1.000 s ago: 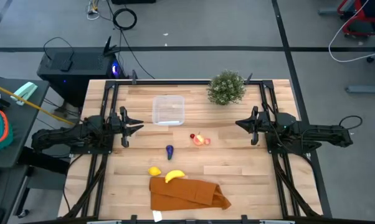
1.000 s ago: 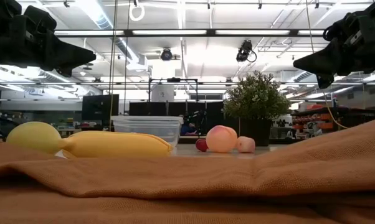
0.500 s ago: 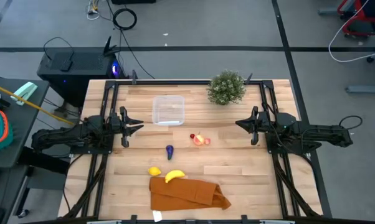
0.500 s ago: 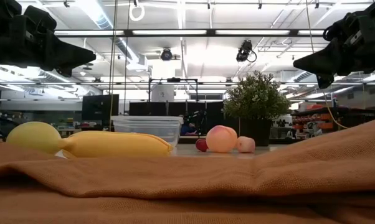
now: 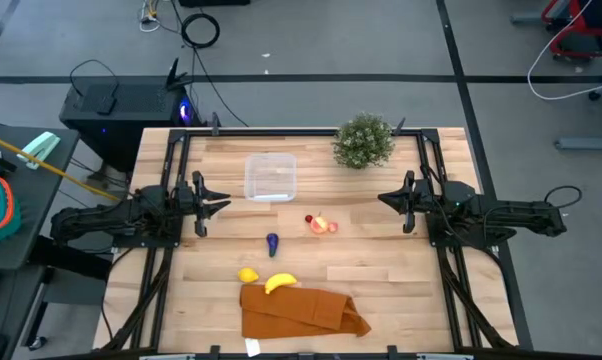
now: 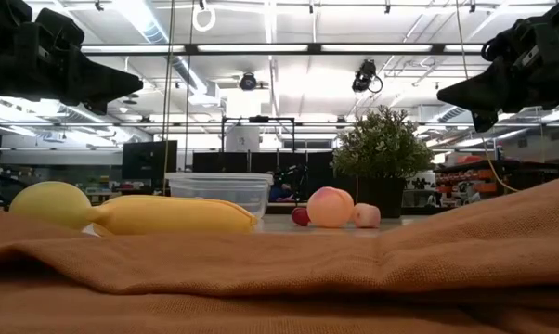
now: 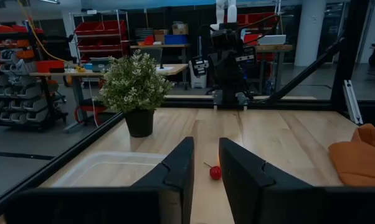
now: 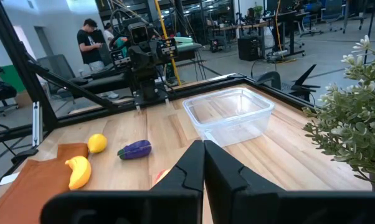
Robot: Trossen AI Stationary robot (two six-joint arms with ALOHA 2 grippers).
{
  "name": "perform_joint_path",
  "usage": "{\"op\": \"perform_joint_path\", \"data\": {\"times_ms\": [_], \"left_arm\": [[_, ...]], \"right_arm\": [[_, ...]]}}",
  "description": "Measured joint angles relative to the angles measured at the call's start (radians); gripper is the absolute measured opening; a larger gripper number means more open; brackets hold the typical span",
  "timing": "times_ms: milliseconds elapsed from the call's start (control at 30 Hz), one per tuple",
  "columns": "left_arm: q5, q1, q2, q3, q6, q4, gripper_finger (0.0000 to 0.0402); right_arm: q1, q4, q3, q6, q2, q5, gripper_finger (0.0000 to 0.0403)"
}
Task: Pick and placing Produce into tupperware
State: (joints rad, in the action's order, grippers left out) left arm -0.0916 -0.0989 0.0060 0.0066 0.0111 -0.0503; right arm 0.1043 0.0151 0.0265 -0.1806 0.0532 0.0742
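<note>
The clear tupperware [image 5: 270,176] [image 8: 231,112] stands at the table's far middle. The red-peach fruit [image 5: 322,225] [image 6: 330,206] and the tiny red piece [image 5: 308,219] [image 7: 215,172] lie in the middle, the dark purple piece [image 5: 272,242] [image 8: 135,149] nearer. Lemon [image 5: 247,275] [image 8: 97,143] and banana [image 5: 280,283] [image 8: 80,171] lie at the far edge of the cloth. My left gripper [image 5: 225,204] [image 7: 205,146] hovers left of the tupperware, slightly open. My right gripper [image 5: 382,198] [image 8: 204,144] hovers right of the fruit, shut. Neither holds anything.
A potted green plant [image 5: 364,140] [image 7: 134,81] stands at the far edge, right of the tupperware. An orange-brown folded cloth [image 5: 301,312] [image 6: 354,278] lies at the near edge. Dark frame rails [image 5: 171,160] run along both table sides. A person [image 8: 88,37] stands beyond the table.
</note>
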Motion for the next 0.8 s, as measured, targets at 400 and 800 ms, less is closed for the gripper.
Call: {"op": "perform_joint_path", "data": {"times_ms": [400, 800], "left_arm": [[0.0, 0.0, 0.0, 0.0, 0.0, 0.0, 0.0083], [0.0, 0.0, 0.0, 0.0, 0.0, 0.0, 0.0089]], "right_arm": [[0.0, 0.0, 0.0, 0.0, 0.0, 0.0, 0.0015], [0.0, 0.0, 0.0, 0.0, 0.0, 0.0, 0.0015]]}}
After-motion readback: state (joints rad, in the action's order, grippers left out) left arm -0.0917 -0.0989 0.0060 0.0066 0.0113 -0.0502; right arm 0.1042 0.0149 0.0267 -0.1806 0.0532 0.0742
